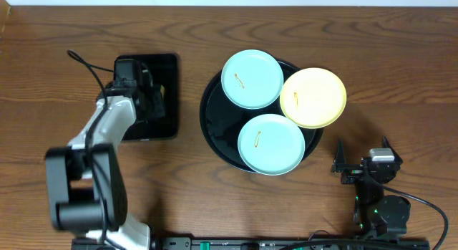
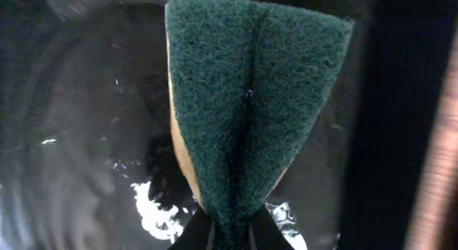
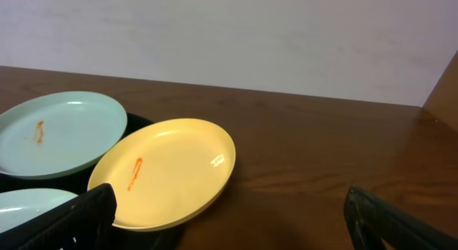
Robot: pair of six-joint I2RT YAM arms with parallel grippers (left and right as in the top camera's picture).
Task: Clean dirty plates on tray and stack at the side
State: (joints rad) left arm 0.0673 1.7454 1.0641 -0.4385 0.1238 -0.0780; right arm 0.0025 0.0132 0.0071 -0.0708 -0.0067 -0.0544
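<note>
Three plates lie on the round black tray (image 1: 215, 121): a pale blue one (image 1: 252, 79) at the back, a pale blue one (image 1: 272, 143) at the front, and a pale yellow one (image 1: 313, 97) overhanging the tray's right rim. Each has an orange streak. My left gripper (image 2: 230, 232) is shut on a green-and-yellow sponge (image 2: 250, 99), held over the rectangular black tray (image 1: 169, 99) left of the round tray. My right gripper (image 1: 363, 164) is open and empty, raised over the tabletop at the front right. In the right wrist view, the yellow plate (image 3: 168, 171) lies ahead to the left.
The rectangular black tray's surface is wet and glossy in the left wrist view (image 2: 86, 121). Bare wood tabletop (image 1: 401, 85) lies to the right of the round tray. A pale wall (image 3: 229, 35) stands behind the table.
</note>
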